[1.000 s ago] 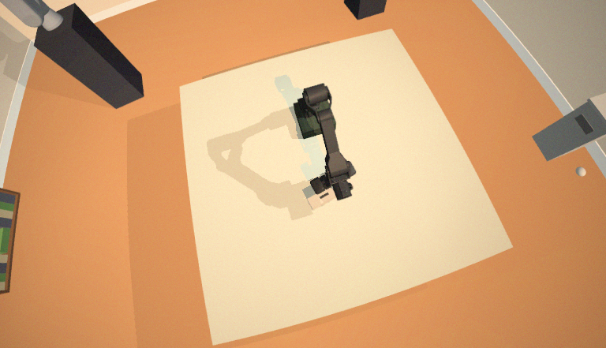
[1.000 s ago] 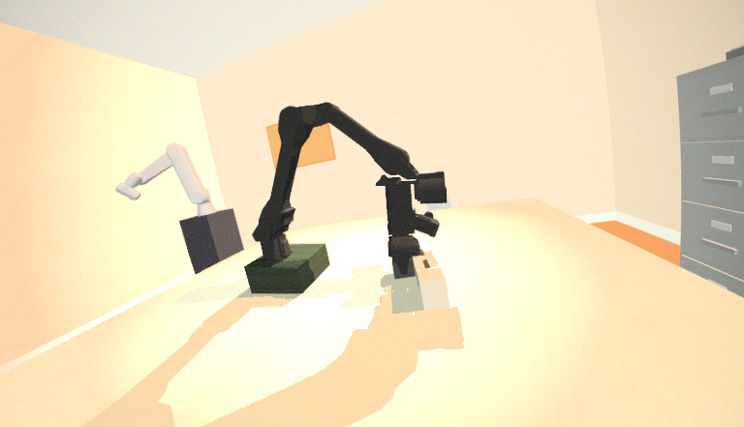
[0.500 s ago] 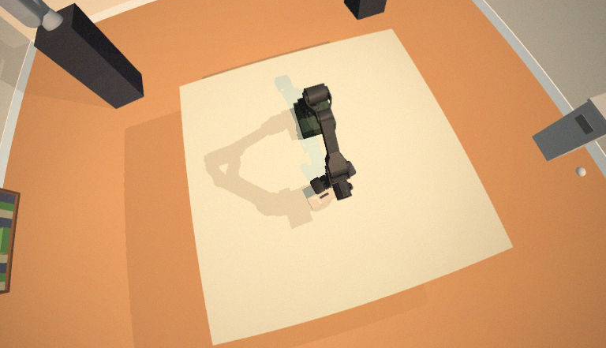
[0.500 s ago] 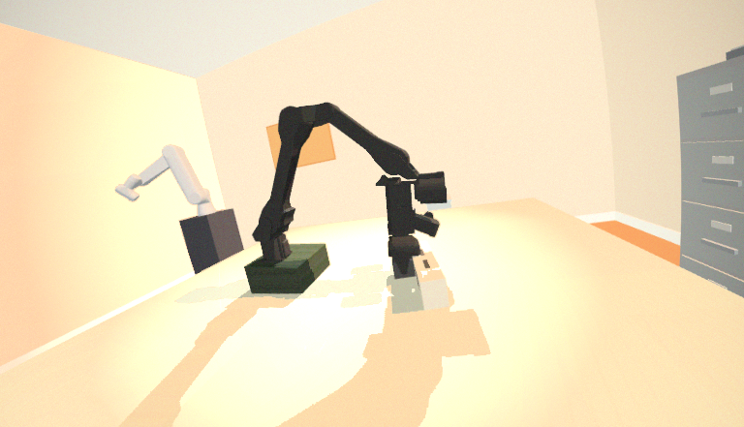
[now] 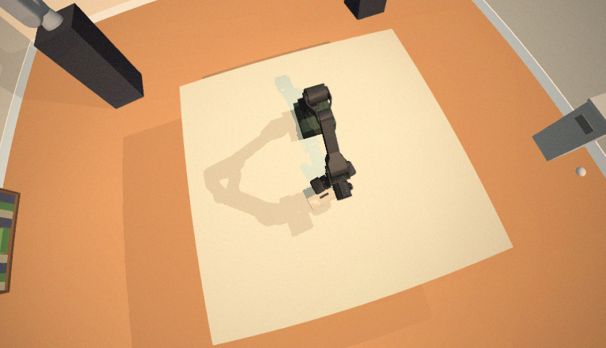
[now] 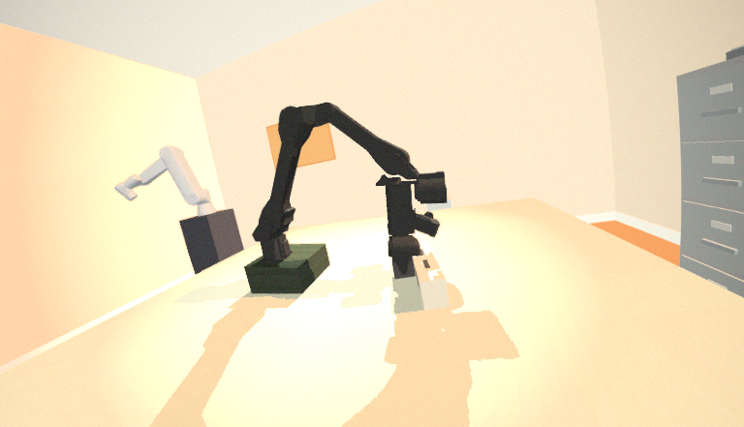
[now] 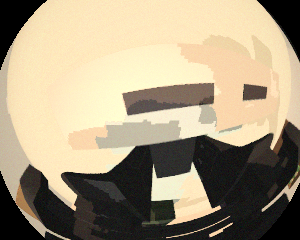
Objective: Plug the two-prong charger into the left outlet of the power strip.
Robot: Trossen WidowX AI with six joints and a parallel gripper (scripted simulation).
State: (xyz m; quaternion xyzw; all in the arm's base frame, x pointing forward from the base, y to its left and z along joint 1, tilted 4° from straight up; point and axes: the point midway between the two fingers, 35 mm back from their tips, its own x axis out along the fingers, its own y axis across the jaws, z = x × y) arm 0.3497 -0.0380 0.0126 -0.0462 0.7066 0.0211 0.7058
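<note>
The pale, box-shaped power strip [image 5: 314,201] [image 6: 436,294] [image 7: 231,111] stands on the table. Its top shows a long dark recess [image 7: 165,96] and a smaller dark one [image 7: 255,92] in the wrist view. My gripper [image 6: 404,268] [image 7: 167,136] points down over the strip's end nearer the arm base. It is shut on the dark grey charger [image 7: 173,159], which shows as a block between the fingertips. The charger's prongs and the outlet holes under it are hidden, so I cannot tell how deep the prongs are. In the top view the arm covers the fingertips.
The dark green arm base [image 5: 312,123] [image 6: 279,277] stands on the pale table [image 5: 357,259] [image 6: 548,313]. The arm's shadow falls across the table and part of the strip. Dark pedestals [image 5: 91,58] [image 6: 211,238] and a grey cabinet [image 6: 713,181] stand away from the table.
</note>
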